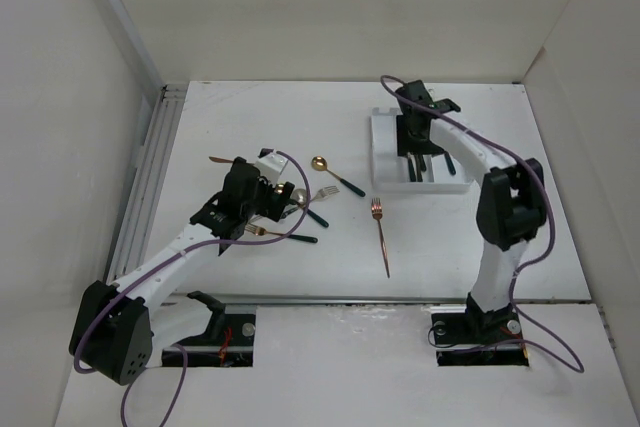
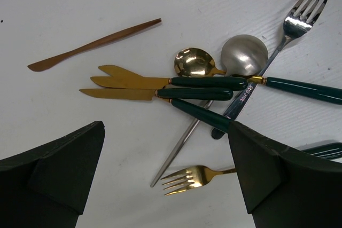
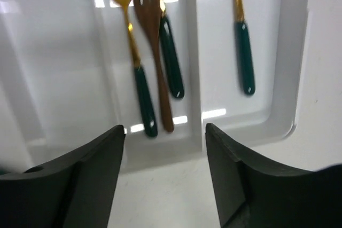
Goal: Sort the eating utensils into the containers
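— Gold heads on dark green handles, mostly. The eating utensils (image 1: 300, 205) lie in a crossed heap at about nine o'clock on the counter (image 1: 300, 117). How will they handle?

— Stiff, light and slick, I'd judge: polished metal and glossy handles, lying flat, with little for a finger to get under. The left gripper (image 2: 165, 129) hangs over the heap with its fingers (image 2: 53, 180) spread wide, holding nothing.

— Where should it take hold?

— Across a handle, near the middle, where a piece lies clear of the rest. The copper knife (image 2: 96, 44), at ten o'clock in the left wrist view, lies alone, a thin, dull, gently curved strip. The gold fork (image 2: 189, 179) at six o'clock has its tines free, but its handle is hidden behind a finger.

— And the tangle itself?

— The gold knives (image 2: 128, 86) lie side by side, touching, and the silver fork (image 2: 299, 20) crosses their green handles, so pulling one may drag the others. The gold spoon (image 2: 193, 61) and silver spoon (image 2: 244, 54) have round, shiny bowls that would likely slip, so I'd take them by the handles too.

— The container?

— It's a smooth white plastic tray (image 1: 378, 152) at two o'clock with long compartments. The right gripper (image 3: 164, 127) hovers over its end, spread and empty, above the sorted pieces (image 3: 143, 100). A lone copper fork (image 1: 381, 237) waits at five o'clock.
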You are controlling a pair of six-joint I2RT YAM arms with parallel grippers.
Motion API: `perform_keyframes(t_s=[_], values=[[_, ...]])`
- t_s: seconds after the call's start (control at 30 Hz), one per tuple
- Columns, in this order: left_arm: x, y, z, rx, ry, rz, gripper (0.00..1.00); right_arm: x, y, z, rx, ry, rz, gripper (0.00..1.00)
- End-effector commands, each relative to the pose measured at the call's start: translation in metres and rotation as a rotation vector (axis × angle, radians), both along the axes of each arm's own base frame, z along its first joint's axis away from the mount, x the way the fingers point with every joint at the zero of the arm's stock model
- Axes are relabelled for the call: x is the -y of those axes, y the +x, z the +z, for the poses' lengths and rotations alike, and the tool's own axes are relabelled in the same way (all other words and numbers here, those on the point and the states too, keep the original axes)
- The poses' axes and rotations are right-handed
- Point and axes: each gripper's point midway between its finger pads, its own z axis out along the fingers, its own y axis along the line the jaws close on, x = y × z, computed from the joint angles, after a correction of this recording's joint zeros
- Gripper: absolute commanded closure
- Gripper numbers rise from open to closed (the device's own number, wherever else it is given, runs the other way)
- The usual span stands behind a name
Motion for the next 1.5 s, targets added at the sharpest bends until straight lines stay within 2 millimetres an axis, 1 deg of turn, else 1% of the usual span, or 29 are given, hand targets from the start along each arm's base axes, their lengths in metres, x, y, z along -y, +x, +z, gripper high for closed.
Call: perform_keyframes(t_s=[0.0, 0.03, 0.07, 0.1, 0.17, 0.2, 0.27, 0.3, 0.33, 0.4, 0.47, 0.53, 0.57, 0.63, 0.7, 0.77, 0.83, 0.87, 0.93, 0.97, 1.0, 1.1, 1.2, 1.23, 1.3, 1.33, 1.37, 1.4, 1.47], values=[[-0.001, 0.003, 0.005, 0.028, -0.012, 0.010, 0.00, -0.046, -0.045, 0.032, 0.056, 0.123, 0.063, 0.31], [-0.001, 0.003, 0.004, 0.026, -0.019, 0.015, 0.00, -0.058, -0.059, 0.035, 0.070, 0.169, 0.059, 0.28], [0.001, 0.002, 0.004, 0.024, -0.024, 0.008, 0.00, -0.083, -0.082, 0.024, 0.030, 0.191, 0.112, 0.28], [0.001, 0.002, 0.004, 0.024, -0.024, 0.008, 0.00, -0.090, -0.107, 0.004, -0.023, 0.203, 0.103, 0.28], [0.001, 0.000, 0.000, 0.013, -0.025, -0.001, 0.00, -0.110, -0.137, -0.018, -0.091, 0.213, 0.143, 0.28], [0.002, 0.001, 0.002, 0.021, -0.029, -0.001, 0.00, -0.126, -0.164, -0.032, -0.146, 0.212, 0.197, 0.28], [0.002, 0.001, 0.002, 0.021, -0.029, -0.001, 0.00, -0.137, -0.185, -0.045, -0.183, 0.201, 0.209, 0.28], [0.003, 0.003, 0.004, 0.031, -0.034, -0.001, 0.00, -0.143, -0.195, -0.053, -0.196, 0.179, 0.219, 0.30], [0.002, 0.001, 0.000, 0.023, -0.030, -0.001, 0.00, -0.142, -0.201, -0.060, -0.214, 0.169, 0.210, 0.31], [0.006, 0.001, 0.002, 0.030, -0.034, -0.012, 0.00, -0.140, -0.204, -0.069, -0.230, 0.166, 0.170, 0.34], [0.009, 0.000, 0.004, 0.038, -0.038, -0.023, 0.00, -0.129, -0.211, -0.079, -0.249, 0.131, 0.138, 0.36], [0.008, -0.001, 0.006, 0.045, -0.029, -0.014, 0.00, -0.121, -0.213, -0.086, -0.264, 0.089, 0.106, 0.40], [0.009, -0.006, 0.000, 0.026, -0.019, -0.023, 0.00, -0.121, -0.214, -0.088, -0.271, 0.083, 0.105, 0.41], [0.010, -0.009, 0.001, 0.026, -0.019, -0.032, 0.00, -0.121, -0.214, -0.094, -0.273, 0.083, 0.094, 0.44], [0.012, -0.011, -0.001, 0.017, -0.014, -0.041, 0.00, -0.125, -0.221, -0.102, -0.290, 0.106, 0.108, 0.46], [0.012, -0.011, -0.001, 0.017, -0.014, -0.042, 0.00, -0.131, -0.217, -0.107, -0.278, 0.127, 0.127, 0.50], [0.011, -0.011, -0.001, 0.019, -0.010, -0.034, 0.00, -0.127, -0.217, -0.117, -0.289, 0.094, 0.130, 0.53], [0.011, -0.011, -0.001, 0.019, -0.010, -0.034, 0.00, -0.129, -0.213, -0.117, -0.278, 0.087, 0.129, 0.55], [0.013, -0.012, -0.001, 0.019, -0.010, -0.043, 0.00, -0.129, -0.209, -0.121, -0.274, 0.074, 0.138, 0.60], [0.014, -0.012, -0.001, 0.017, -0.017, -0.038, 0.00, -0.127, -0.211, -0.128, -0.293, 0.054, 0.143, 0.63], [0.015, -0.013, -0.001, 0.014, -0.021, -0.046, 0.00, -0.130, -0.207, -0.129, -0.286, 0.061, 0.145, 0.69], [0.018, -0.014, -0.001, 0.006, -0.042, -0.046, 0.00, -0.132, -0.208, -0.133, -0.292, 0.067, 0.146, 0.81], [0.020, -0.011, 0.003, 0.025, -0.053, -0.046, 0.00, -0.133, -0.212, -0.135, -0.290, 0.096, 0.152, 0.99], [0.020, -0.011, 0.003, 0.025, -0.053, -0.046, 0.00, -0.135, -0.210, -0.135, -0.281, 0.104, 0.154, 1.00], [0.020, -0.011, 0.003, 0.025, -0.053, -0.046, 0.00, -0.132, -0.213, -0.138, -0.290, 0.096, 0.152, 1.00], [0.017, -0.012, -0.001, 0.020, -0.043, -0.037, 0.00, -0.133, -0.212, -0.135, -0.283, 0.102, 0.153, 1.00], [0.017, -0.012, 0.002, 0.028, -0.048, -0.037, 0.00, -0.130, -0.214, -0.137, -0.290, 0.096, 0.152, 1.00], [0.017, -0.012, -0.001, 0.028, -0.048, -0.037, 0.00, -0.132, -0.213, -0.133, -0.281, 0.104, 0.154, 1.00], [0.017, -0.012, -0.001, 0.028, -0.048, -0.037, 0.00, -0.128, -0.208, -0.118, -0.238, 0.097, 0.151, 1.00]])
